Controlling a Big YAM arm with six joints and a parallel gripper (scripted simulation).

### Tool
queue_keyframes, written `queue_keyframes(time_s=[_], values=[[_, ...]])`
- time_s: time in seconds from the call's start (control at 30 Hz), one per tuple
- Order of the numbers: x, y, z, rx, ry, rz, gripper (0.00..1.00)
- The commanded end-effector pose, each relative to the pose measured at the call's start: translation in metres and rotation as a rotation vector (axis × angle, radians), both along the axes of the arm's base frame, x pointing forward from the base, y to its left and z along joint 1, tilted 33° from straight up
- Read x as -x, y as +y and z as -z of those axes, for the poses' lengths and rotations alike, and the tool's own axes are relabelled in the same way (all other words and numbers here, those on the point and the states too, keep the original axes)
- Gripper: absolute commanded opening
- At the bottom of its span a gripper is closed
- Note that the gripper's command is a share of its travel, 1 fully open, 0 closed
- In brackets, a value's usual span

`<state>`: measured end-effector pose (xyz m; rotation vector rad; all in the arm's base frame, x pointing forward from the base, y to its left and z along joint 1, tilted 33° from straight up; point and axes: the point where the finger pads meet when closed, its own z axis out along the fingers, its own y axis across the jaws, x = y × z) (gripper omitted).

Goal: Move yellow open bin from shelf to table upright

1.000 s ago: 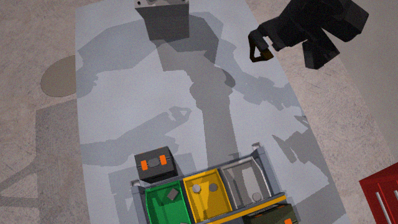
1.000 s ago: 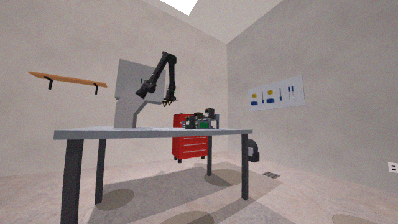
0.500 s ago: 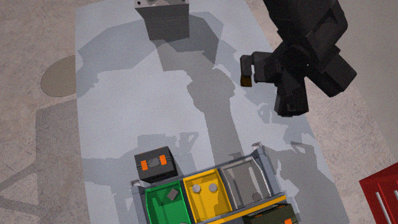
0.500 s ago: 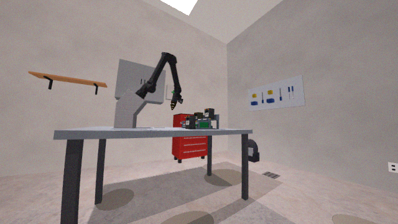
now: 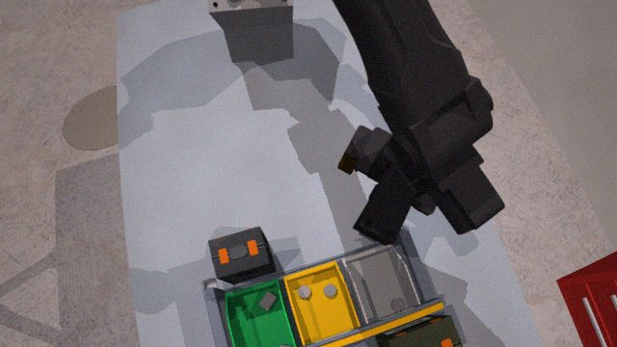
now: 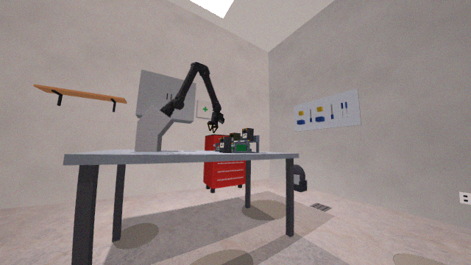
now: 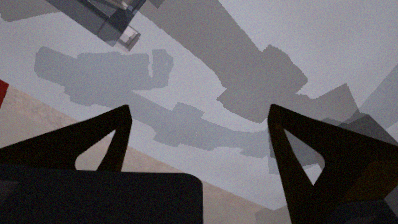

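Bin: your yellow open bin (image 5: pixel 320 304) sits in the shelf (image 5: pixel 386 322), middle slot, between the green bin (image 5: pixel 253 315) and the grey bin (image 5: pixel 381 284).
Handling: likely stiff and light; two loose discs (image 5: pixel 304 291) inside will slide if you tip it.
Hold: take one thin wall at the rim.
Jaws: fully released, empty, above the counter (image 5: pixel 193 159), short of the shelf and nearer the grey bin.
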<state>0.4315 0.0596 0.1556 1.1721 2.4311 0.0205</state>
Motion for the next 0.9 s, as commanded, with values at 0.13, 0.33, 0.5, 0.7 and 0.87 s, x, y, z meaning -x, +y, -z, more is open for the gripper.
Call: queue_keyframes(time_s=[0.13, 0.33, 0.5, 0.7, 0.87], values=[[-0.039, -0.038, -0.018, -0.121, -0.105, 0.241, 1.0], [-0.051, -0.069, -0.022, -0.192, -0.152, 0.377, 1.0], [-0.06, -0.084, -0.03, -0.225, -0.186, 0.434, 1.0], [-0.066, -0.108, -0.032, -0.276, -0.222, 0.531, 1.0], [-0.073, -0.125, -0.04, -0.311, -0.258, 0.59, 1.0]])
